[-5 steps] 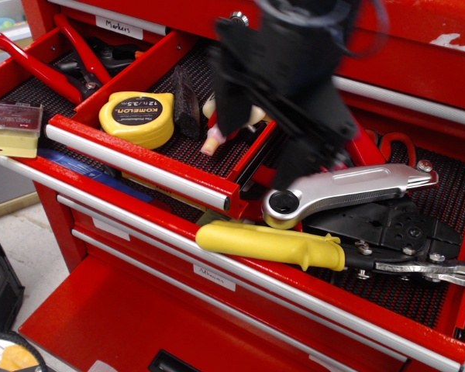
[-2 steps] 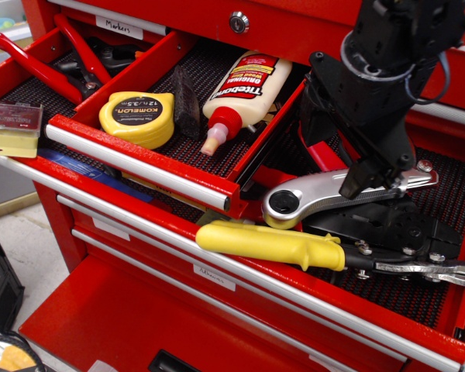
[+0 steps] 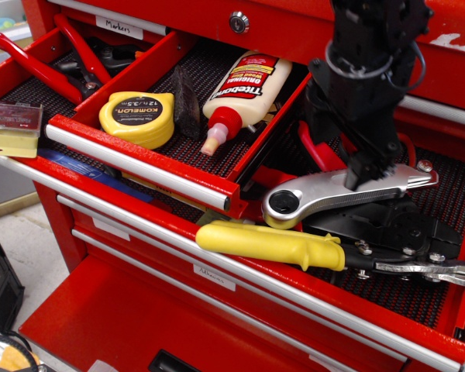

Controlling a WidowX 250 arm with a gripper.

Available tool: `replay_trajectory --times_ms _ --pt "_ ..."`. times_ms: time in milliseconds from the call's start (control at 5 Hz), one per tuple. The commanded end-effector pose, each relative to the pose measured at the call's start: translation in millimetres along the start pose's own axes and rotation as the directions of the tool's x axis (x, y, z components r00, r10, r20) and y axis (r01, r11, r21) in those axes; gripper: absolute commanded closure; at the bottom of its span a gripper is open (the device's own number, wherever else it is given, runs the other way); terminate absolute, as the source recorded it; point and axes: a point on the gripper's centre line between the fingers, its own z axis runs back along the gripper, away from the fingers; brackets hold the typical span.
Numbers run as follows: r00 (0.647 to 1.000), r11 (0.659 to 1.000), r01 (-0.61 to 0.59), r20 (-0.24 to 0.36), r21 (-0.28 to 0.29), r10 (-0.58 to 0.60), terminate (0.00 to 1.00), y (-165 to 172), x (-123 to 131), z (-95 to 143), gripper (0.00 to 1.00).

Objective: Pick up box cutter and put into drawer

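1. Our pincer [image 3: 362, 172] hangs straight above the box cutter [image 3: 345, 192], its dark tip right at the silver body near the middle. We cannot tell whether its fingers are spread or pressed together, since the black housing hides them, and we cannot say if it touches the metal.

2. We judge the step in hand to be the grasp. To do it well we would bring the fingers down across the narrow width of the box cutter, one on each long edge, at the flat middle stretch and not at the round knob end, where the body widens and could slip.

3. The box cutter lies behind the yellow-handled snips [image 3: 273, 245], propped on a separate black-headed tool, so we would close gently and lift straight up to avoid dragging that tool along.

4. The long axis of the box cutter runs left to right, rising slightly to the right. Its round knobbed end points left, toward the drawer [image 3: 136, 162]; its tapered end points right.

5. The drawer stands open just left of the box cutter, holding a tape measure [image 3: 137, 117] and a glue bottle [image 3: 238, 94]. We would set the box cutter down on bare liner there.
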Motion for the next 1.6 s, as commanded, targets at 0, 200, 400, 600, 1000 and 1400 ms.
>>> replay_trajectory --times_ms 0,200,400,600,1000,1400 --pt "0.998 1.0 -0.009 0.069 -0.016 0.01 0.0 -11 1 -5 0.0" --pt "0.996 1.0 0.001 0.091 -0.016 0.0 0.0 -10 -2 -15 0.0" --pt "0.993 1.0 0.002 0.118 -0.007 -0.001 0.0 -10 -6 -26 0.0" --pt "0.989 0.999 -0.04 0.14 -0.016 0.042 0.0 -14 -8 -36 0.0" --pt "0.996 0.997 -0.081 0.042 0.004 0.081 0.0 -23 4 -8 1.0" --pt "0.991 0.996 -0.079 -0.107 0.035 0.083 0.0 -6 7 52 1.0"
